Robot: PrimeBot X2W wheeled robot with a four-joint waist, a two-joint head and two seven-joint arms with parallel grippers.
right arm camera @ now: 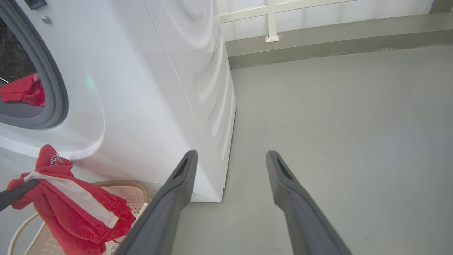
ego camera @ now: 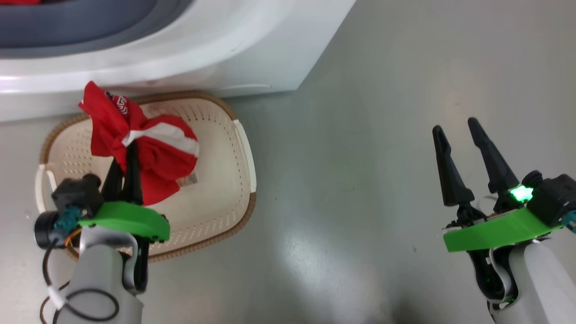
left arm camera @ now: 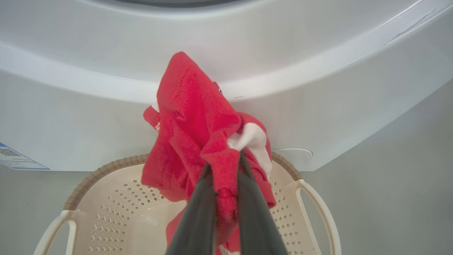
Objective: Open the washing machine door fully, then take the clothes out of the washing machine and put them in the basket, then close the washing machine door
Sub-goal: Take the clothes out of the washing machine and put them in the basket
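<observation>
Head view looked down on a cream-white perforated plastic basket [ego camera: 216, 189] with a brown woven-look rim and white side handles [ego camera: 247, 153]. It stood on the grey floor [ego camera: 360, 180], just in front of the big white boxy washing machine [ego camera: 225, 45]. The left gripper [ego camera: 128, 150] hung over the basket. Its 2 long dark fingers were pressed nearly together, pinching a bright red soft fabric garment [ego camera: 157, 153] with a white stripe. The garment bunched around the fingertips and drooped below them over the basket's inside. Whether its lowest fold touched the basket bottom could not be told.

Left wrist view made the pinch plain: a fold of red cloth sat clamped between the 2 fingers, with a white patch just above the tips. A small blue label [left arm camera: 17, 161] sat on the machine's front at that view's left edge.

The right gripper [ego camera: 454, 125] was well apart from the basket, over bare floor. Its 2 fingers were spread wide with nothing between them. Right wrist view showed the machine's round opening ringed by a grey rubber gasket [right arm camera: 60, 92]. 1 more piece of red cloth [right arm camera: 23, 90] lay inside that opening, resting on the gasket's lower part.
</observation>
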